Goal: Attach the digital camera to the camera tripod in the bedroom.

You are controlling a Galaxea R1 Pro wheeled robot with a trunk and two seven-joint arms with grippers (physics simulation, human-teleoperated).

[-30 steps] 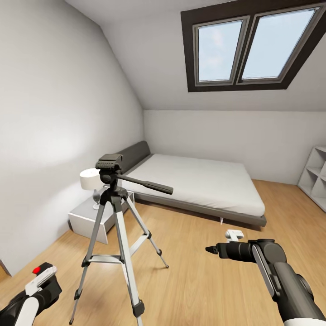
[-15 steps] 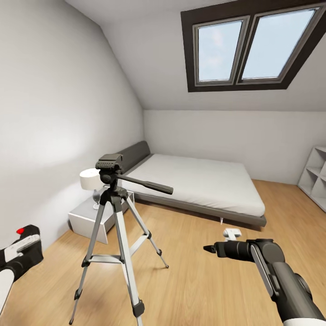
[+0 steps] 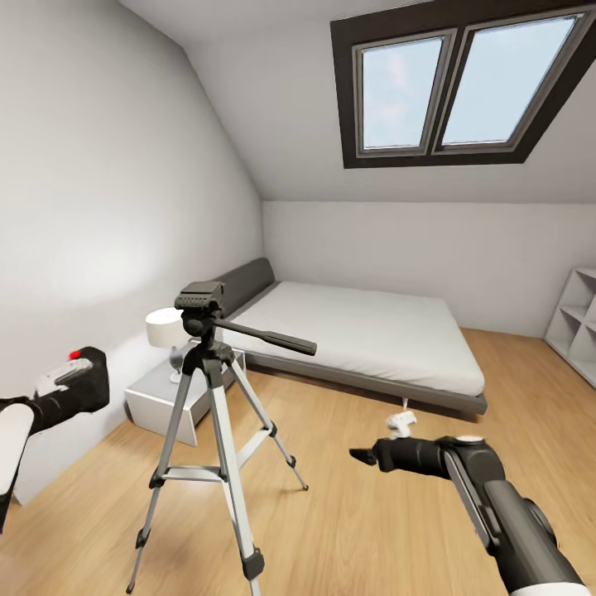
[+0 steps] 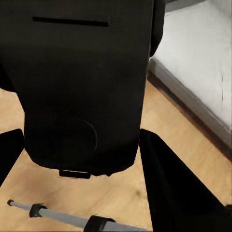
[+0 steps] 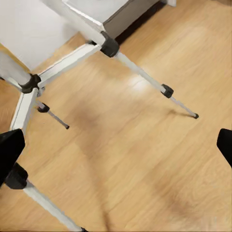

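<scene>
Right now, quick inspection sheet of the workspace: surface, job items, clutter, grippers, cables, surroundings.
Surface: light wood floor, bare around the tripod feet.
Job's things: camera tripod upright, legs spread, head empty; digital camera held up at the robot's left, apart from the tripod head.
Clutter: nothing seen.
Grippers: left gripper shut on the camera; right gripper open, holding nothing.
Cables: nothing seen.
Surroundings: bed, nightstand with lamp, skylight, shelf.
</scene>
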